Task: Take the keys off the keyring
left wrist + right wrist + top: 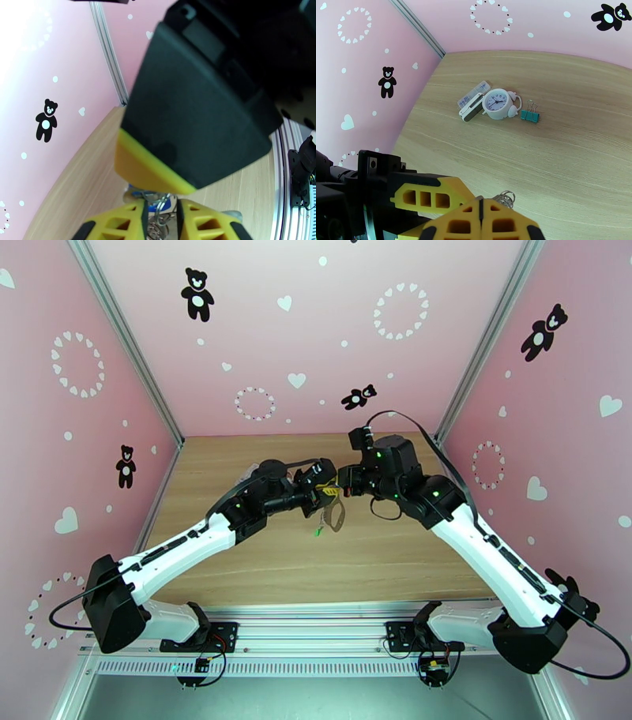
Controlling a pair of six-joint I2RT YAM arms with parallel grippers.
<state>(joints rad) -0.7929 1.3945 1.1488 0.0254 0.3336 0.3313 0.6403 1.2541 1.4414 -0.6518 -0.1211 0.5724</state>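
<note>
Where the 2 arms meet above the wooden table point(332, 575), the left gripper point(326, 491) pinches the silvery chain of the keyring point(336, 513), whose grey strap loop hangs below with a green key point(317, 532) dangling at its foot, beside the closed right gripper point(345, 483). The left wrist view adds a blue key point(168, 202) behind the chain; the right wrist view takes in a clear case point(473, 98), a white clock point(497, 103), its figures dark, and a teal binder clip point(529, 115).
</note>
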